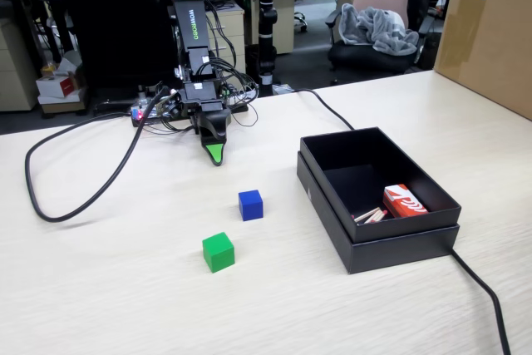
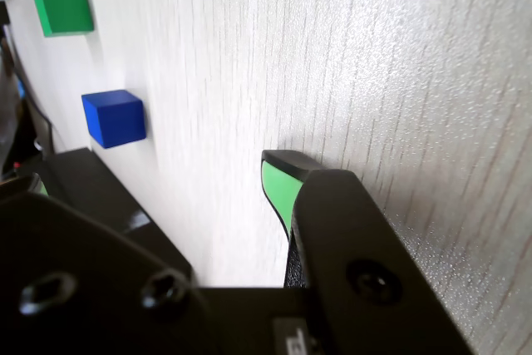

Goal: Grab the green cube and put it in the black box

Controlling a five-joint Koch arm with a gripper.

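The green cube (image 1: 218, 252) sits on the pale wooden table, near the front, and shows at the top left in the wrist view (image 2: 64, 10). The black box (image 1: 336, 213) stands to its right in the fixed view, nested in its lid. My gripper (image 1: 215, 155) hangs tip-down close to the table by the arm's base, well behind the cube. In the wrist view the gripper (image 2: 158, 174) is open, bare table showing between the green-padded fingertip (image 2: 278, 184) and the other jaw, with nothing held.
A blue cube (image 1: 250, 204) (image 2: 114, 118) lies between the gripper and the green cube. A red-and-white packet (image 1: 403, 201) lies in the box. A brown carton (image 1: 490, 31) stands back right. Black cables loop at the left (image 1: 50, 172) and trail front right (image 1: 482, 288).
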